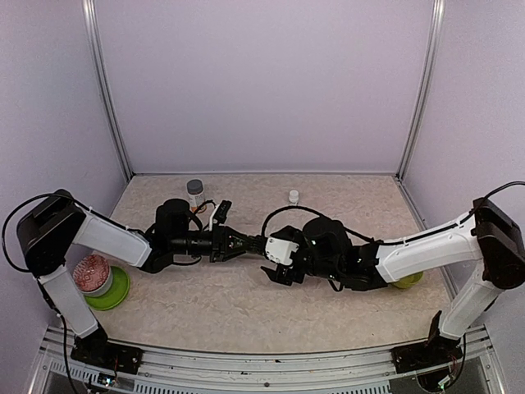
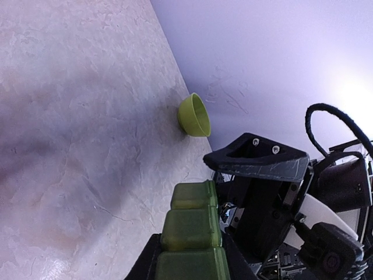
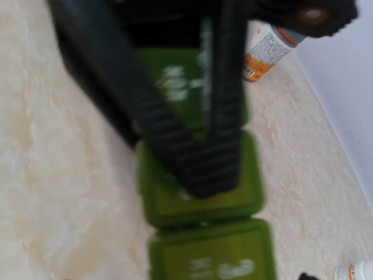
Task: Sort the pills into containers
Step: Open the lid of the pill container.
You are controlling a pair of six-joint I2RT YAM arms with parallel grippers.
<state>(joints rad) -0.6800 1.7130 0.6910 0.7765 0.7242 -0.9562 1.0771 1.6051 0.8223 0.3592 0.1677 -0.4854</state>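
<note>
Mottled beige tabletop [image 1: 246, 316], lilac walls [image 1: 262, 82]; left gripper [image 1: 248, 243] tight on pill box [image 2: 191, 227] (right gripper [image 1: 274, 266]: spread unclear).

Pill box [image 2: 189, 230] over mid-surface [image 1: 246, 316]. Left bottle [image 1: 194, 191] and right bottle [image 1: 294, 197] stand behind it, well apart; bowl [image 2: 195, 115] lies far to its right.

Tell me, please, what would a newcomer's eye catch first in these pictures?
The two arms meet in the middle: the left arm holds a green pill box in its shut jaws, and the right arm has its jaws, blurred, close over the lids. At the near left, a round tub with pinkish contents sits against a lime bowl.
</note>
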